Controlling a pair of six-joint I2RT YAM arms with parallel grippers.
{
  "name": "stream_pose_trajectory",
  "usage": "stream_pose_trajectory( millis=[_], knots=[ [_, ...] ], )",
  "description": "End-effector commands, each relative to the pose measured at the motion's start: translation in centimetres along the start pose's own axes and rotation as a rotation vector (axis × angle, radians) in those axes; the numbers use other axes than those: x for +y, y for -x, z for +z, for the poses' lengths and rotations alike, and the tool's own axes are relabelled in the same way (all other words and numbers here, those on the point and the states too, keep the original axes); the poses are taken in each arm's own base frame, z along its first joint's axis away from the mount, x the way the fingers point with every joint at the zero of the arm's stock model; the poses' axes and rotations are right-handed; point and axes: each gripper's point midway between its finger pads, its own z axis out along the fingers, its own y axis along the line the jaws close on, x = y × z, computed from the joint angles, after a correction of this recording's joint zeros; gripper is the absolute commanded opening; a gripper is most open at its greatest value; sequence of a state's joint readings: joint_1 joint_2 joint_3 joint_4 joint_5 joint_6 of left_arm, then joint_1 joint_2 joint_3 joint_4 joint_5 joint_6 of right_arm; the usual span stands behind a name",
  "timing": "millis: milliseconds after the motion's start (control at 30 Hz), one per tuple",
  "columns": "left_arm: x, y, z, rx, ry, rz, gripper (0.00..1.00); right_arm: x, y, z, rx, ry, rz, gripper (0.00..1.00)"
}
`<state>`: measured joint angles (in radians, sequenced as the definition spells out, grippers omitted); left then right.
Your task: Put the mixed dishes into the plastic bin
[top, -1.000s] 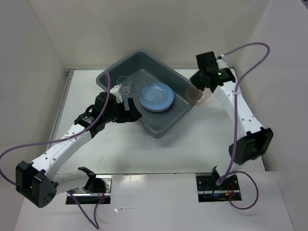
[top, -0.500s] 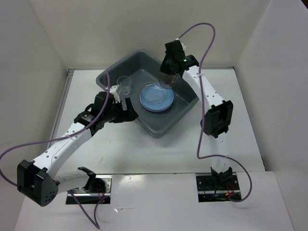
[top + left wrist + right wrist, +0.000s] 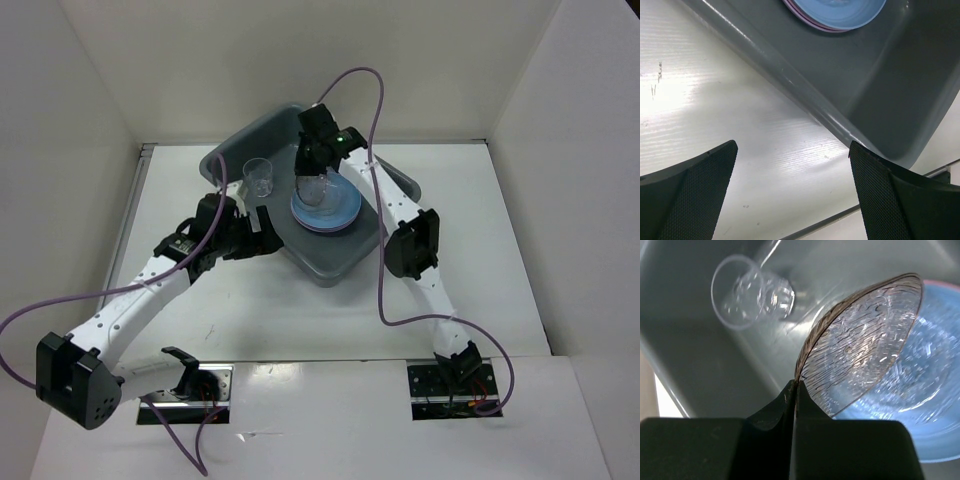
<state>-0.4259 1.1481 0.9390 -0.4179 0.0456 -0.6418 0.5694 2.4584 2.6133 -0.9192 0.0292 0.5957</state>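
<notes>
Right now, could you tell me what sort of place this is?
Probably a lab robot cell: white panels wall in a white table, with the left arm and right arm bolted at its near edge.

Your top cam: high at the near side, looking down and far, whole white table (image 3: 480, 250) in frame. Left wrist cam: close, facing the near-left wall of the dark grey rectangular plastic bin (image 3: 875, 85). Right wrist cam: inside the bin, tight, looking past a clear ribbed dish (image 3: 865, 340). All three share the blue round plate (image 3: 340, 212).
</notes>
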Motion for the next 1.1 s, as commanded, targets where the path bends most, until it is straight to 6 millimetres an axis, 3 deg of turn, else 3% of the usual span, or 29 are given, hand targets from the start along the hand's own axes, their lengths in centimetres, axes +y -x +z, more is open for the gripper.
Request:
stream_pose_trajectory(
  millis=[0, 133, 200, 300, 333, 467, 500, 567, 600, 633, 700, 733, 800, 833, 867, 900, 933, 967, 1000, 1033, 1067],
  knots=[
    [0.0, 0.5, -0.4, -0.031, 0.001, -0.035, 1.00, -0.1, -0.2, -1.1, 0.010, -0.019, -0.031, 0.00],
    [0.1, 0.3, -0.2, -0.033, 0.000, -0.044, 1.00, -1.4, -1.1, -1.1, 0.039, -0.073, -0.055, 0.01],
    [0.0, 0.5, -0.2, -0.040, -0.005, -0.043, 1.00, -2.0, -1.4, -1.0, 0.047, -0.095, -0.068, 0.31],
    [0.0, 0.5, -0.2, -0.040, -0.005, -0.043, 1.00, -2.8, -1.6, -1.1, 0.055, -0.129, -0.092, 0.63],
    [0.0, 0.5, -0.2, -0.040, -0.005, -0.043, 1.00, -2.7, -1.5, -1.6, 0.055, -0.129, -0.092, 0.67],
    [-0.1, 1.0, -0.3, -0.055, -0.002, -0.032, 1.00, -0.3, 1.6, -5.6, -0.031, -0.045, -0.116, 0.86],
    [-0.3, 1.4, -0.5, -0.063, -0.007, -0.031, 1.00, 0.9, 3.4, -8.4, -0.092, -0.005, -0.111, 0.90],
    [-0.3, 2.0, -0.6, -0.084, 0.003, -0.022, 1.00, 2.0, 4.8, -10.9, -0.147, 0.040, -0.133, 0.96],
    [-0.5, 2.4, -0.8, -0.093, -0.002, -0.008, 1.00, 2.6, 6.7, -14.7, -0.228, 0.061, -0.126, 0.99],
    [-0.4, 2.5, -0.8, -0.098, 0.006, -0.008, 1.00, 1.8, 6.1, -14.9, -0.220, 0.040, -0.135, 1.00],
    [-0.2, 2.6, -1.0, -0.099, 0.021, -0.009, 1.00, 1.6, 8.0, -17.7, -0.316, 0.070, -0.114, 1.00],
    [0.1, 3.3, -1.1, -0.119, 0.035, -0.015, 1.00, 0.3, 7.3, -20.5, -0.335, 0.076, -0.070, 1.00],
    [0.0, 3.7, -1.8, -0.144, 0.033, -0.002, 1.00, -2.6, 9.4, -23.6, -0.441, 0.077, 0.018, 1.00],
    [0.2, 4.0, -2.0, -0.159, 0.040, 0.006, 1.00, -5.1, 8.0, -26.0, -0.457, 0.065, 0.057, 1.00],
    [0.4, 4.0, -2.5, -0.177, 0.046, 0.006, 1.00, -6.8, 7.8, -27.1, -0.483, 0.054, 0.111, 1.00],
    [1.0, 4.1, -2.7, -0.197, 0.072, 0.004, 1.00, -10.3, 8.3, -28.4, -0.529, 0.001, 0.154, 1.00],
    [1.1, 4.4, -3.1, -0.216, 0.079, 0.003, 1.00, -13.2, 6.6, -27.5, -0.510, -0.049, 0.189, 1.00],
    [1.6, 4.7, -3.7, -0.242, 0.090, -0.005, 1.00, -13.9, 6.3, -30.5, -0.568, -0.035, 0.201, 1.00],
    [1.8, 5.0, -4.0, -0.261, 0.100, -0.007, 1.00, -15.5, 5.9, -31.2, -0.590, -0.060, 0.219, 1.00],
    [1.8, 5.0, -4.0, -0.261, 0.101, 0.002, 1.00, -17.0, 4.3, -30.4, -0.575, -0.099, 0.222, 1.00],
    [1.9, 5.2, -4.4, -0.277, 0.107, 0.001, 1.00, -17.3, 3.7, -32.3, -0.621, -0.104, 0.225, 1.00]
  ],
)
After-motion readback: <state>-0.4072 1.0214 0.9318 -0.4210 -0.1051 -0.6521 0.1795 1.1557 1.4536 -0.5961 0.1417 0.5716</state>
